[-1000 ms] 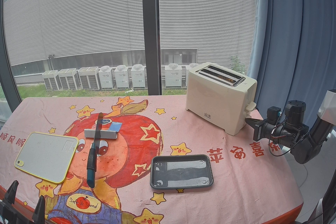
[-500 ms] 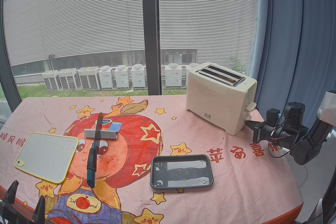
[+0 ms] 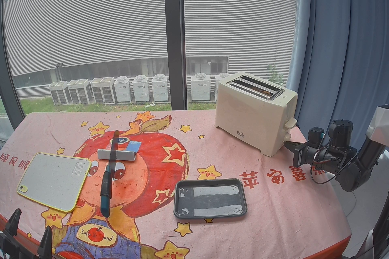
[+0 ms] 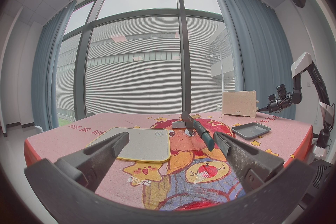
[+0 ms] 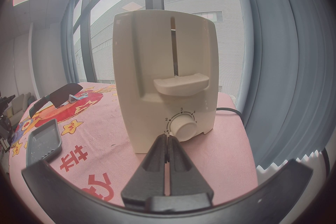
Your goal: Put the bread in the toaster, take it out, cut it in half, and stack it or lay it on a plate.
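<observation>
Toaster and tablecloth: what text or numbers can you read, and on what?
"1 2 3 4": around the white knob, end of the cream plastic toaster.
Small dark logo on the toaster's side: "山本".
Red characters and badge lettering on the pink cartoon tablecloth: distorted, not reliably readable.

Table [image 3: 263, 207] draped in a pink cartoon-print cloth. A dark grey rectangular plastic tray [image 3: 210, 198] lies flat near the front edge. A cream plastic two-slot toaster [image 3: 253, 118] stands behind and to the right of the tray. A small white-and-blue block [image 3: 121, 154] sits well left of the tray and farther back. A black-and-teal-handled knife [image 3: 107, 179] rests its blade across the block, handle on the cloth. A white cutting board with yellow rim [image 3: 52, 181] lies farthest left of the tray.
</observation>
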